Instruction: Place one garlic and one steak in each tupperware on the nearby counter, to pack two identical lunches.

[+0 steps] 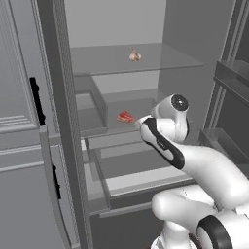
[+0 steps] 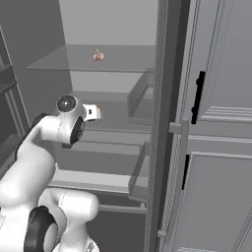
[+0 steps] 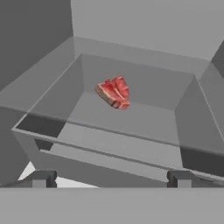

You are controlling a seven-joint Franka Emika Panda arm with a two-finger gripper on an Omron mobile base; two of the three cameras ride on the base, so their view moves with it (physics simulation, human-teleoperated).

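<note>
Gripper (image 3: 109,179) stands wide open and empty, aimed into an open fridge. One steak (image 3: 114,92) lies in a clear drawer (image 3: 109,144), well beyond the fingertips. One garlic (image 1: 134,55) rests on the glass shelf (image 1: 160,61) above.

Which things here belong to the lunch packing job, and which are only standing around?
For the job:
- garlic on the upper glass shelf
- steak in the clear drawer
- claw, open, empty

Just there:
- glass shelf
- clear drawer
- cabinet door
</note>
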